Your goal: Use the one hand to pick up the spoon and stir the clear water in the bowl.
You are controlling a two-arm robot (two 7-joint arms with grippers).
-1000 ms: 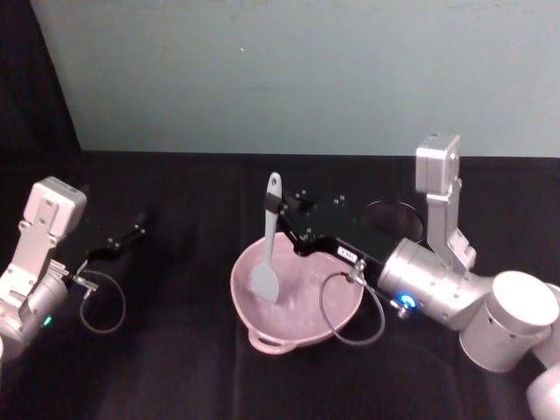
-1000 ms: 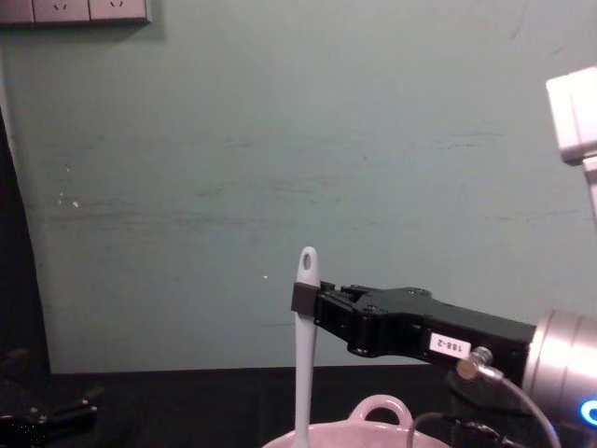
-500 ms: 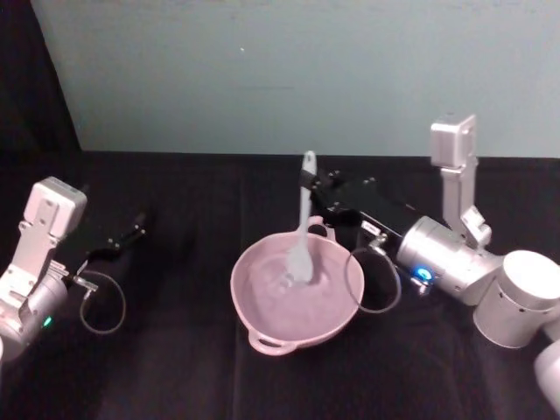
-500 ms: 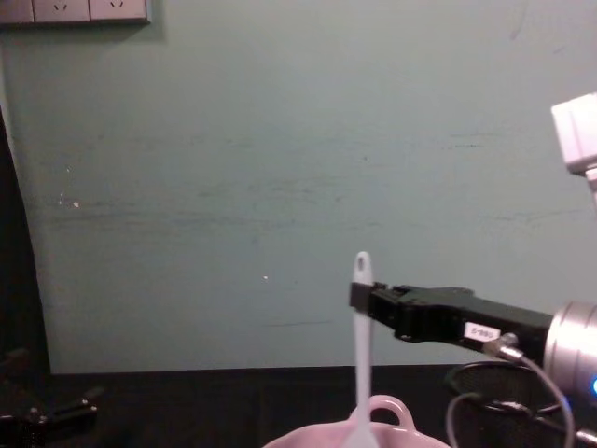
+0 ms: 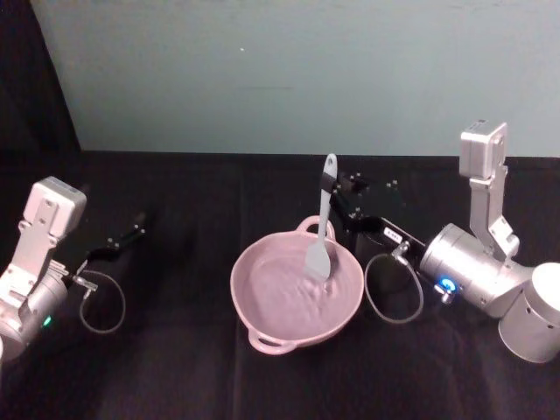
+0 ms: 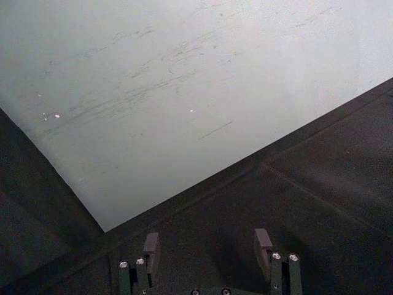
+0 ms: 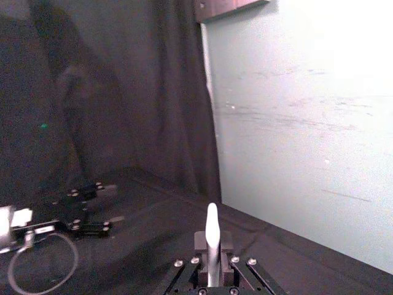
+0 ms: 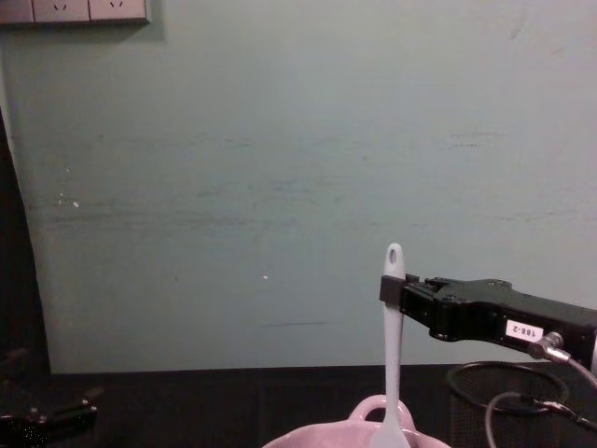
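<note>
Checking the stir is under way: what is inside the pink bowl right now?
The blade of the spoon, dipped in near the far right rim of the bowl, handle upright in the right gripper. The left gripper idles, open, apart. The bowl floor beneath the blade is covered.

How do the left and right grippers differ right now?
The left gripper is open, empty, off to the left, away from the bowl. The right gripper is shut on the spoon handle, holding it roughly upright with its blade in the bowl. Both are black two-finger grippers.

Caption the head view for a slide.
Right gripper holds the spoon, blade in the pink bowl; left gripper idle.
</note>
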